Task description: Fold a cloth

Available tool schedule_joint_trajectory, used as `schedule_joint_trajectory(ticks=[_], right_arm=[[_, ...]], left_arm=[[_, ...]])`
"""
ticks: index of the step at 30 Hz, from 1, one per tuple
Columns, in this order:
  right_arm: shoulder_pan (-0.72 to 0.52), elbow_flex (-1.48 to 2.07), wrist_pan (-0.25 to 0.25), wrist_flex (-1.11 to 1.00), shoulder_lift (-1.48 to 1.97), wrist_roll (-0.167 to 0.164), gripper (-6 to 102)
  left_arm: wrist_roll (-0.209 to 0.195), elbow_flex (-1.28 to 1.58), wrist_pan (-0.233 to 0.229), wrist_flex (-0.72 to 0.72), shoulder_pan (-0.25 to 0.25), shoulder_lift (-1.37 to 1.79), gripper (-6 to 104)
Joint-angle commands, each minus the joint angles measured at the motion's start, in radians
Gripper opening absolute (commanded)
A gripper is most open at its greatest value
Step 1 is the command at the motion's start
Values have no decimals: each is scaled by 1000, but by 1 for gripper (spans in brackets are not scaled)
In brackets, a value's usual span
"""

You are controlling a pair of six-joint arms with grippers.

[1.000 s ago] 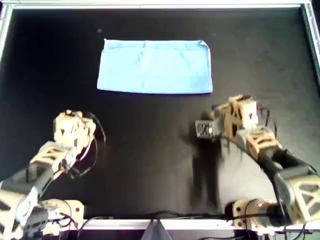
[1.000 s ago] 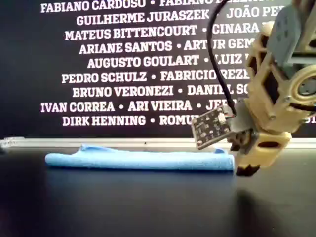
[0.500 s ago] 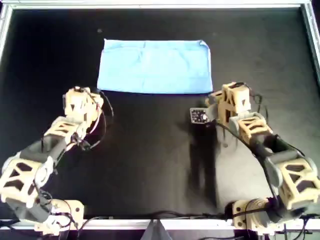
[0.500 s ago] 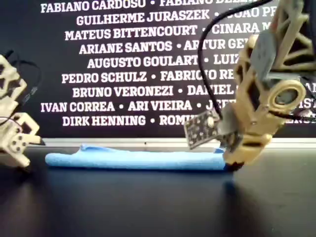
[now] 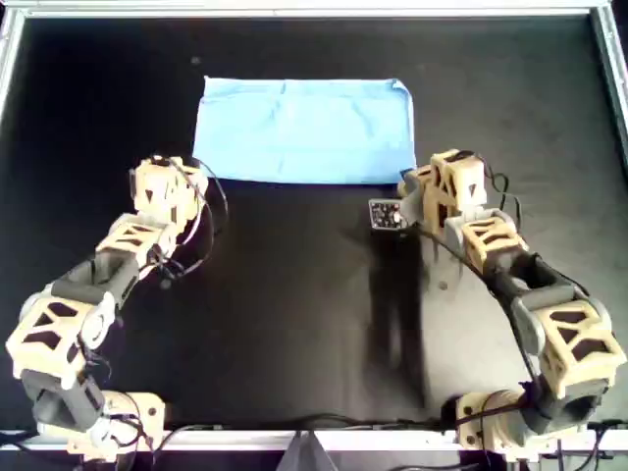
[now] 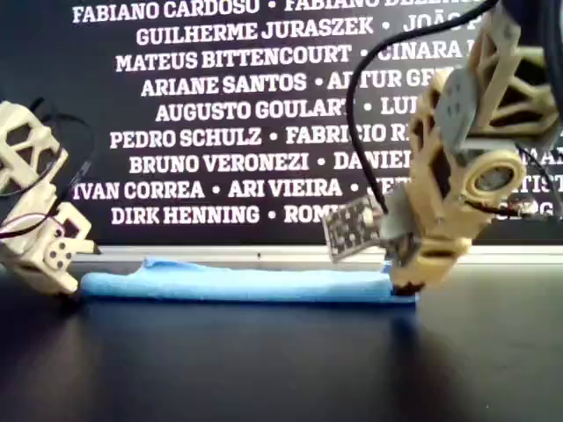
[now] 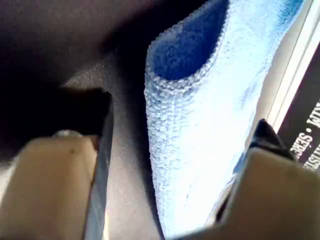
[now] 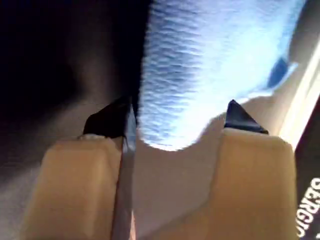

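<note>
Both grippers (image 5: 417, 186) now at cloth (image 5: 304, 130) corners.

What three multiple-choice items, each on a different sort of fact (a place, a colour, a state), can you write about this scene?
1. Where does the cloth lie in the overhead view?
A. near the top edge of the black table
B. at the bottom edge
C. under an arm's base

2. What colour is the cloth?
A. red
B. light blue
C. white

3. How do the jaws of my first gripper and my second gripper stand?
A. both shut on the cloth
B. one shut, one open
C. both open at a cloth corner

Key: 1 A, the cloth lies close to the top rail; 2 B, it shows light blue in every view; 3 C, each wrist view shows spread fingers with the cloth edge between them.
</note>
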Motion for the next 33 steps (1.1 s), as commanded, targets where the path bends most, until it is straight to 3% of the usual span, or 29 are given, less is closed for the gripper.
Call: schedule_joint_trajectory(ticks=[1,15,16,19,33], right_arm=[[-5,-75,-12,-15,21,-8,66],[-29,-61,5,-15,49,-8,68],[-32,-61,-12,-15,49,8,68],[-20,-63,6,-11,44,-8,68],[-17,-494,6,321,-193,8,67]], left_arm=[[5,-31,-8,-8,5,5,97],[-9,-6,-8,-6,5,18,98],[-11,-6,-2,-6,6,20,98],[-11,-14,2,8,6,17,98],[-14,-83,-8,14,8,-17,98]])
